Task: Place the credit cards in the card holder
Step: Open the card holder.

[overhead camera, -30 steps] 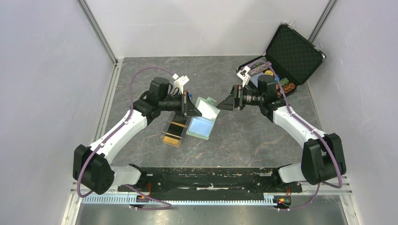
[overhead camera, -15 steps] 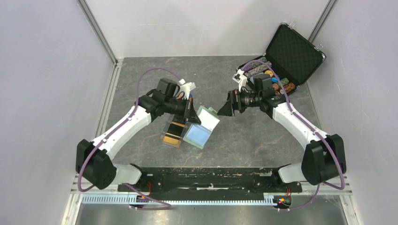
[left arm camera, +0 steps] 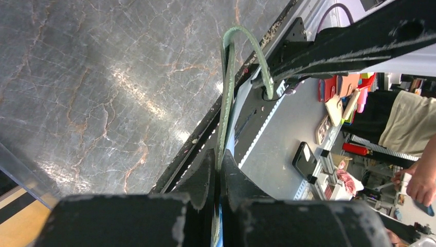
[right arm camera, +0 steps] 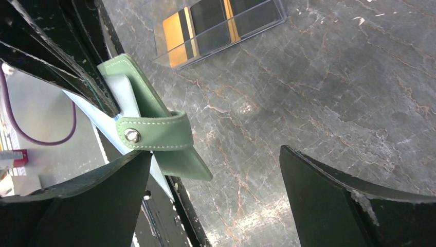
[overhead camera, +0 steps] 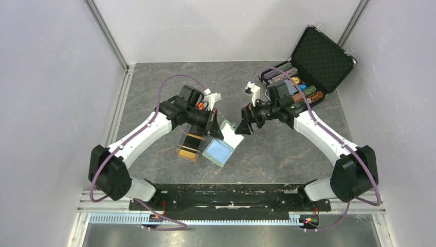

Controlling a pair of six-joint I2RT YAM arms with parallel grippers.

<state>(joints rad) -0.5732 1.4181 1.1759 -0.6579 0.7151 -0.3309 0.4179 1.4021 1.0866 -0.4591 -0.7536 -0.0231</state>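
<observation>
Your left claw (overhead camera: 214, 127) pinches the card holder (right arm camera: 154, 128) by one thin edge, held up over the worktop (overhead camera: 277, 154), open half hanging. Right claw (overhead camera: 242, 124) is spread wide, just beside the snap strap (right arm camera: 154, 135). Risk: a nudge there could twist the holder or slip it out. Credit cards (right arm camera: 205, 25) lie nearby in the clear tray (right arm camera: 158, 49).

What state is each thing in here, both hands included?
left hand: shut on the card holder.
right hand: open wide, empty, close to the holder's strap.
card holder: unfolded, strap unsnapped, pinched at one edge.
credit cards: lying in the clear tray.
chip case: lid open, chips inside.
</observation>
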